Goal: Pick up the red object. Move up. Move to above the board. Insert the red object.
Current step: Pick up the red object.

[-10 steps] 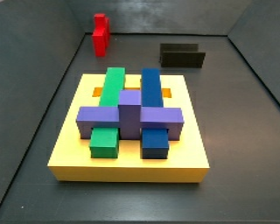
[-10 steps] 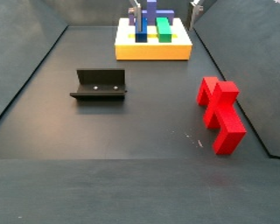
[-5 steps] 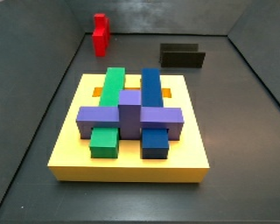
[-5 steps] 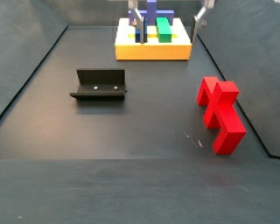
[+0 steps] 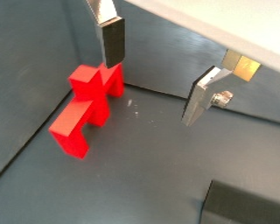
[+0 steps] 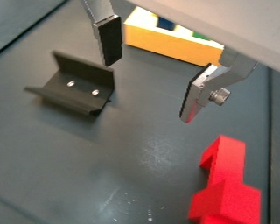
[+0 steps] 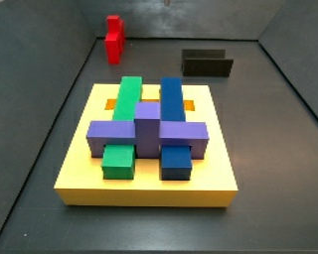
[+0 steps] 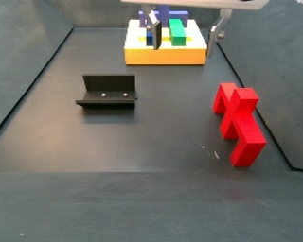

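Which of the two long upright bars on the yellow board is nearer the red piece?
In a side view, the green bar on the yellow board; the blue bar stands farther from the red bridge-shaped piece.

The two-finger parallel-jaw end effector (image 5: 164, 72) is raised above the dark surface (image 5: 154, 166), with its jaws spread wide apart and nothing between them. In both wrist views the fingers (image 6: 108, 38) appear as flat silver plates with dark pads, pointing downward. One finger (image 5: 113, 40) shows its dark pad face; the opposite finger (image 5: 202, 94) shows its silver plate and a mounting screw near its upper end. No pad touches anything. In a side view the end effector (image 8: 184, 27) sits at the upper edge of the picture, only the lower finger ends visible beneath a pale part of the wrist. Only a small tip of it appears at the top edge of the remaining side view.
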Controlling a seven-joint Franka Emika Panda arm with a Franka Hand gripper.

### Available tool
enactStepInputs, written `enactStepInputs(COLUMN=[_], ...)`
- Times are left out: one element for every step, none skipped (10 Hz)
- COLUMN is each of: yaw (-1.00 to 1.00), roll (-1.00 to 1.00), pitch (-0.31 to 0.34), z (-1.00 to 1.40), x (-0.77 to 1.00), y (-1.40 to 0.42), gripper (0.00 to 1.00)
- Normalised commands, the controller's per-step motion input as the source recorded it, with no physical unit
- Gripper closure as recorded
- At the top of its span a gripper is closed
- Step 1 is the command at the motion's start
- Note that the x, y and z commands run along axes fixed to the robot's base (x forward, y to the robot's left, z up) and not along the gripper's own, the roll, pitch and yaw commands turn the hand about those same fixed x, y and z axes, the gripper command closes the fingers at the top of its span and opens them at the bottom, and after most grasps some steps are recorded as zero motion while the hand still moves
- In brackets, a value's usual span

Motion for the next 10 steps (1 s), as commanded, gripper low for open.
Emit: enactStepInputs(yaw=[-0.98,-0.98,-0.99,-0.96,-0.93,-0.90,-0.93,-0.93,-0.93,-0.90], roll=[-0.08,-0.05,-0.02,-0.04,-0.13,-0.13,-0.08,-0.03,0.00,0.00], pitch=[0.000,0.000,0.000,0.000,-0.077,-0.123,-0.116,-0.093,-0.076,-0.046], z=[0.00,0.00,0.00,0.00,-0.06,-0.08,-0.10,-0.10,-0.12,-0.17], x=[0.00,0.00,-0.03,-0.06,-0.04,-0.08,-0.13,-0.17,-0.21,-0.29], y=[0.00,0.00,0.00,0.00,0.00,0.00,0.00,0.00,0.00,0.01], gripper=[0.00,0.00,0.00,0.00,0.00,0.00,0.00,0.00,0.00,0.00])
